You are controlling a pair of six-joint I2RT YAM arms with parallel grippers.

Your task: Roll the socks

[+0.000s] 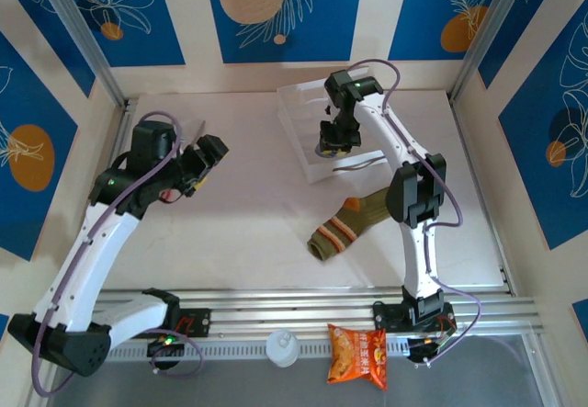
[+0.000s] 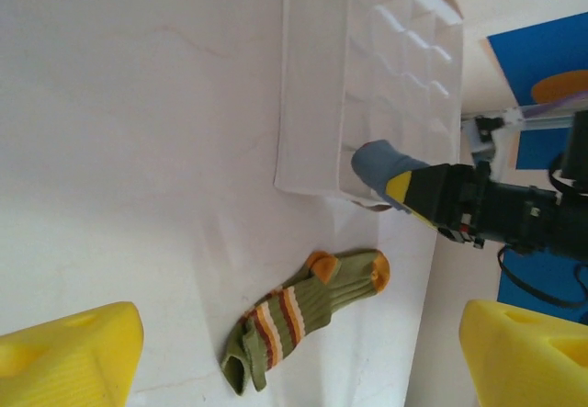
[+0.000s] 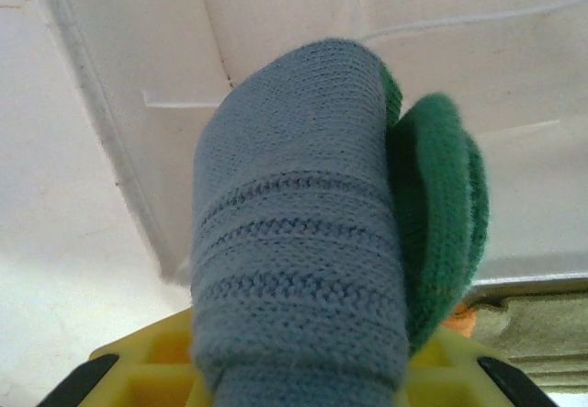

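The grey sock [image 3: 303,242], rolled into a thick bundle with its green toe showing at one side, sits between the fingers of the right gripper [image 1: 333,142]. That gripper is closed narrowly on it and holds it over the white tray [image 1: 296,118]. The olive-green striped sock [image 1: 346,227] lies flat on the table [image 1: 239,232], outside the tray and on the arm-base side of the right gripper, not touching it. From the left gripper [image 1: 208,157] the striped sock lies ahead, beyond its yellow fingers [image 2: 73,352] and apart from them. That gripper stands wide and holds nothing. Whether the bundle touches the tray floor cannot be told, and its lower end sticks out below the fingertips.
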